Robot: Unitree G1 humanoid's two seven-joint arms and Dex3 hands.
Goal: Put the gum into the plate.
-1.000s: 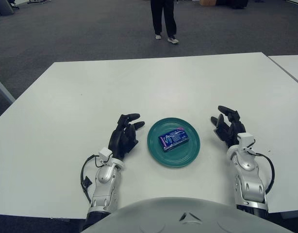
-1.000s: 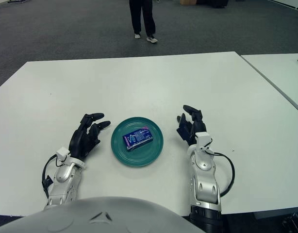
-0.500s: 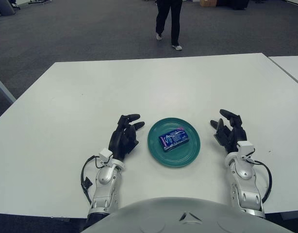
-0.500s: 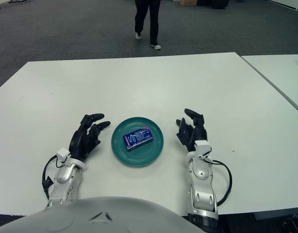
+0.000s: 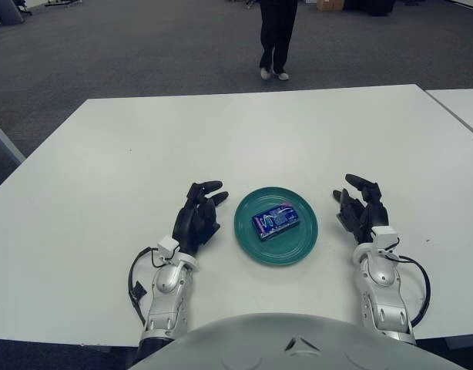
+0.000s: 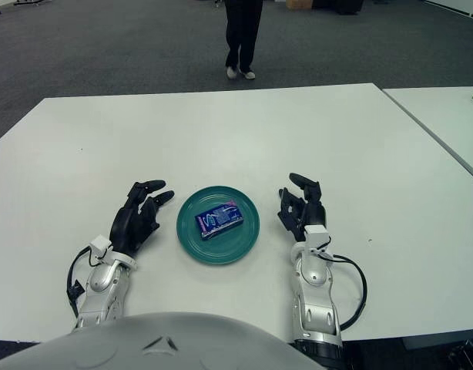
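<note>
Blue rectangular gum pack (image 5: 275, 220) lay in the round teal plate (image 5: 248, 237), between the left hand (image 5: 198, 216) and right hand (image 5: 361, 207), both empty with fingers loosely spread.

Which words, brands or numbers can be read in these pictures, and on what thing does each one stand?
Gum on the plate: it has printing on its blue wrapper, but this is too small to read.
Nothing else carries text: none shows on the table, the left hand or the right hand.
</note>
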